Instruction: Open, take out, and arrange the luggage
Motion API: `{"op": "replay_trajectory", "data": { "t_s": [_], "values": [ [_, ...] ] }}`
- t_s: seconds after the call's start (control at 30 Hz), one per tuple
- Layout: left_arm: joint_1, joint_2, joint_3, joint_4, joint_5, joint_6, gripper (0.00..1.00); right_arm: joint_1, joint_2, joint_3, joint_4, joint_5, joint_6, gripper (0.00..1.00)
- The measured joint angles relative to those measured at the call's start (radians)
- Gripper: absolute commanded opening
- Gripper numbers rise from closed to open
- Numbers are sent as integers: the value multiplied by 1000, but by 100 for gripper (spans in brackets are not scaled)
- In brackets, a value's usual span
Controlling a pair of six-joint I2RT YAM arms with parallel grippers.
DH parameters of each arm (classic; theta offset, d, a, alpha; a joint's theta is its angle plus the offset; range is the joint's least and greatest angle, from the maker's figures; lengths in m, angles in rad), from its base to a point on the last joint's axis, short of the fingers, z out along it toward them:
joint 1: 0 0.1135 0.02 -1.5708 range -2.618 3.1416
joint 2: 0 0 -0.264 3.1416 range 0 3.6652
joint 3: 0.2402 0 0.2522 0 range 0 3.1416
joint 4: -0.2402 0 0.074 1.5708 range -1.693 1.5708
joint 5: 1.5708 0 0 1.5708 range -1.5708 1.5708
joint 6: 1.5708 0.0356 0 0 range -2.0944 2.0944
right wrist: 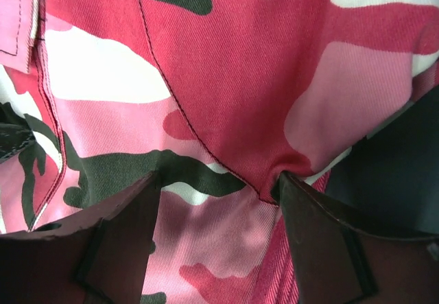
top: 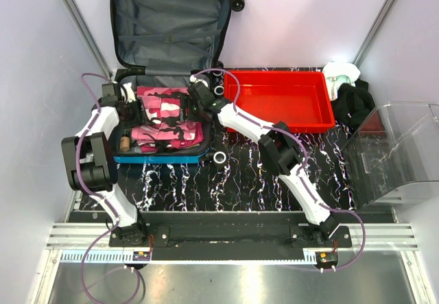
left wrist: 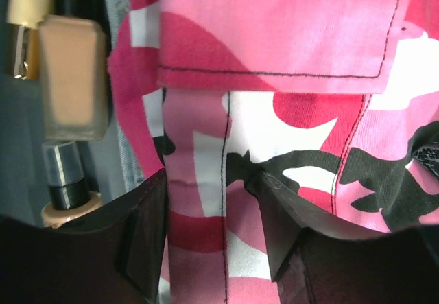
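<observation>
The large bright blue hard-shell suitcase (top: 164,29) lay open at the far left of the black marbled table (top: 226,187), just left of the red plastic tray (top: 281,101). Its lid stood upright, showing dark grey fabric lining, a blue rim and a black wheel (top: 236,3). A folded pink camouflage garment (top: 164,122) filled the lower half. The left gripper (left wrist: 212,208) had its fingers apart with cloth between them; whether they pinched it could not be told. The right gripper (right wrist: 219,187) stood spread, tips on the fabric.
</observation>
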Motion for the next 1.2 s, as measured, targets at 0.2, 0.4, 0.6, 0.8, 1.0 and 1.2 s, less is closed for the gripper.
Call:
{"op": "replay_trajectory", "data": {
  "t_s": [0.2, 0.4, 0.6, 0.8, 1.0, 1.2],
  "values": [
    [-22, 51, 53, -35, -23, 3, 59, 0, 3, 6, -14, 4, -16, 74],
    [-34, 45, 83, -84, -73, 12, 63, 2, 0, -2, -11, 12, -56, 74],
    [-33, 45, 149, -178, -108, 32, 64, 10, -42, -72, 31, 25, -122, 75],
    [-15, 100, 200, -236, -109, 32, 66, 23, -69, -100, 34, 29, -181, 76],
    [-8, 166, 271, -294, -98, 31, 68, 23, -72, -83, -8, 21, -178, 77],
    [-2, 199, 284, -306, -53, 19, 68, 22, 11, 117, -199, 16, -172, 77]
  ]
}}
